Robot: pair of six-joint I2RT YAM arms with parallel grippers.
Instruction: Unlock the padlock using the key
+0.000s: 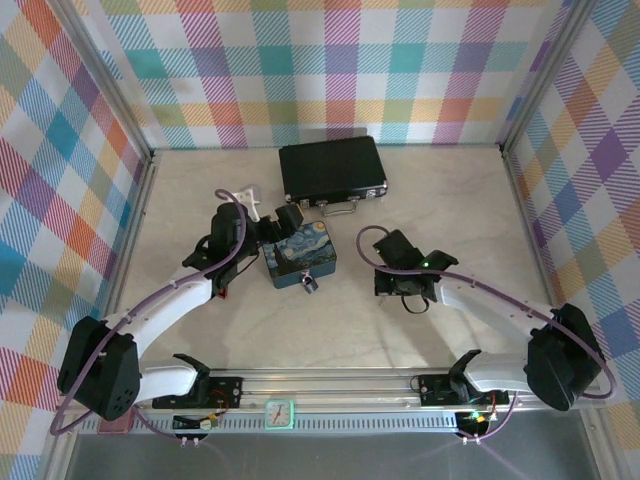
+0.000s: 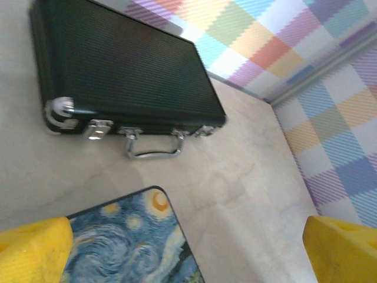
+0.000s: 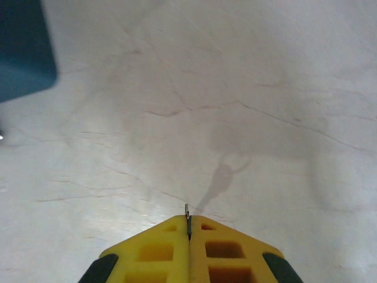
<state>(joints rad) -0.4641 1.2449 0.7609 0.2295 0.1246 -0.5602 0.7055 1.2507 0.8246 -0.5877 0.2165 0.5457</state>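
Note:
The small dark-grey padlock (image 1: 311,284) hangs at the front of the blue starry-night box (image 1: 300,257). My left gripper (image 1: 272,238) stands open at the box's back left corner. Its yellow fingers (image 2: 32,247) are spread wide over the painted lid (image 2: 126,242), with nothing between them. To the right of the box, my right gripper (image 1: 388,283) is low over the bare table. It is shut on the key (image 3: 187,210), and only a thin silvery tip pokes out between the yellow pads. The box corner (image 3: 23,53) lies far up left in the right wrist view.
A black briefcase (image 1: 332,170) with silver latches and a handle (image 2: 152,144) lies behind the box. A white camera mount sits on my left arm. Checked walls enclose the table on three sides. A small clock (image 1: 279,412) sits on the front rail.

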